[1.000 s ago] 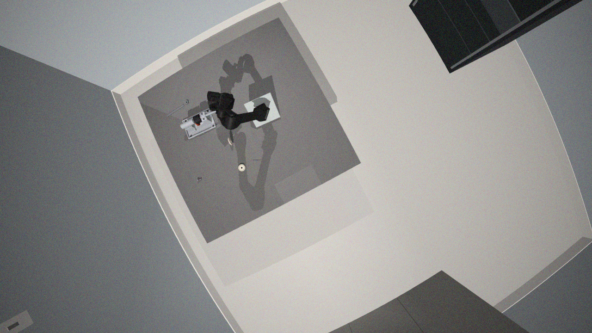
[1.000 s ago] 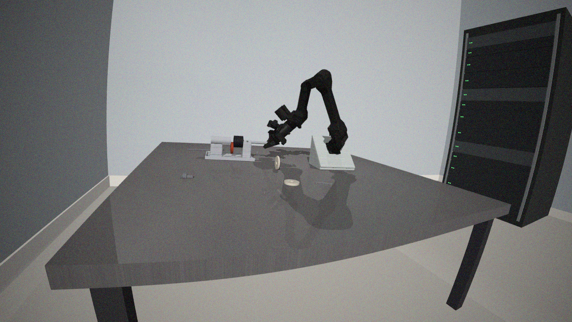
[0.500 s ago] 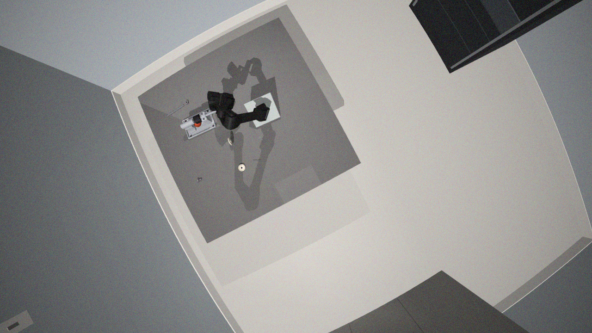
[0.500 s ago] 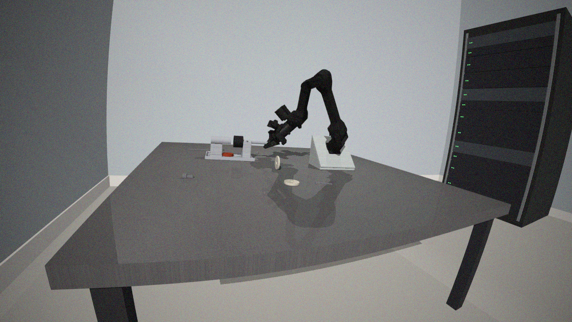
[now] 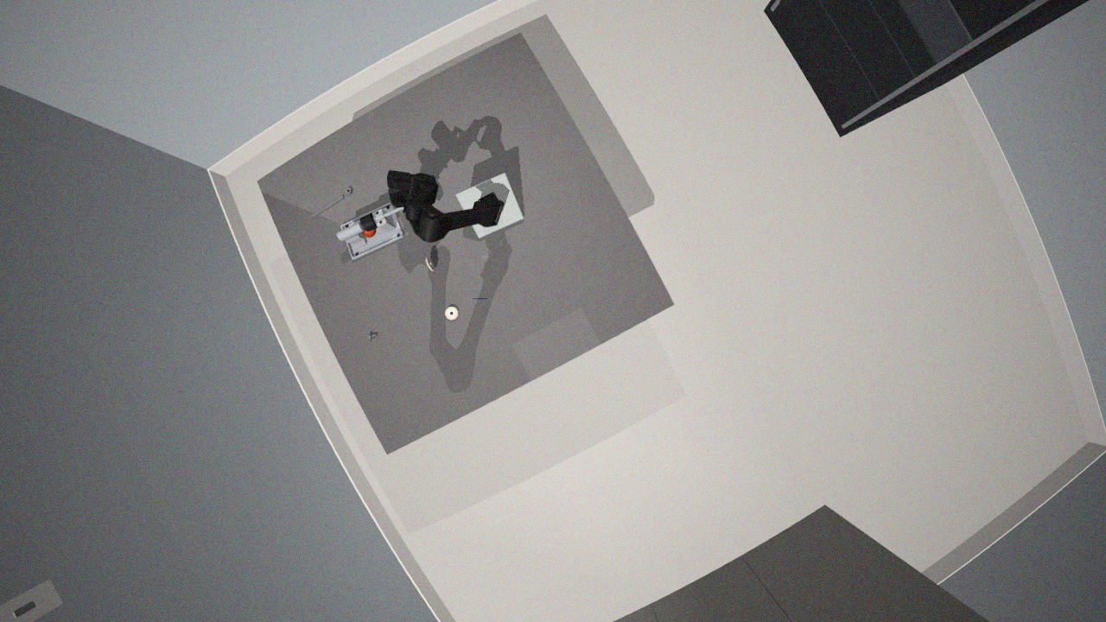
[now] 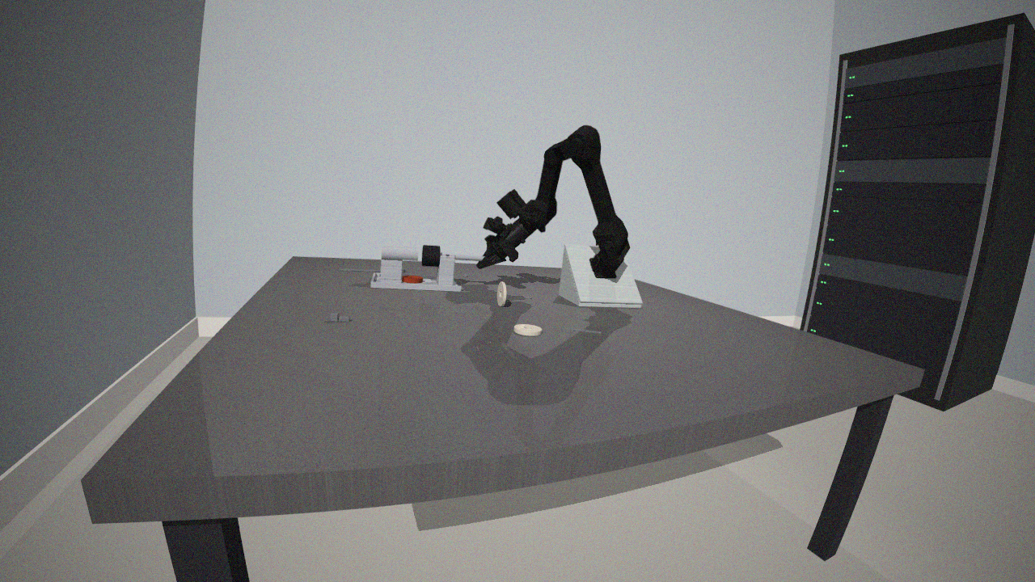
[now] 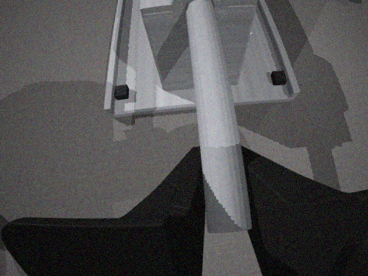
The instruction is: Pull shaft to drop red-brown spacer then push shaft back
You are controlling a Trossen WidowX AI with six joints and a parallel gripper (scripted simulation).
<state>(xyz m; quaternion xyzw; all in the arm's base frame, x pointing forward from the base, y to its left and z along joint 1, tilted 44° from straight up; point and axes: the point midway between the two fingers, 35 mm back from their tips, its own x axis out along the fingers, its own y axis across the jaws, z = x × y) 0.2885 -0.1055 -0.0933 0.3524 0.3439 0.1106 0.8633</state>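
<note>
The red-brown spacer (image 5: 369, 232) (image 6: 412, 279) lies flat on the fixture's base, off the shaft, below the gap between the housing block and the dark spacers. The housing block (image 5: 352, 231) (image 6: 399, 253) is the light cylinder on the fixture's left. The dark spacers (image 5: 368, 222) (image 6: 431, 255) sit up on the shaft line beside the near support; single ones cannot be told apart. The pale shaft (image 6: 467, 257) (image 7: 215, 84) sticks out of that support. My gripper (image 6: 480, 264) (image 7: 215, 155) is shut on the shaft's free end, with one finger on each side.
The fixture's base (image 6: 383, 284) (image 7: 264, 100) stands on the table (image 6: 434, 405). A cream disc (image 5: 429, 264) (image 6: 501, 293) stands on edge, and another cream disc (image 5: 451, 313) (image 6: 527, 330) lies flat. Small grey parts (image 5: 372, 335) (image 6: 338, 318) lie at the left. A thin rod (image 5: 332, 204) lies behind the fixture.
</note>
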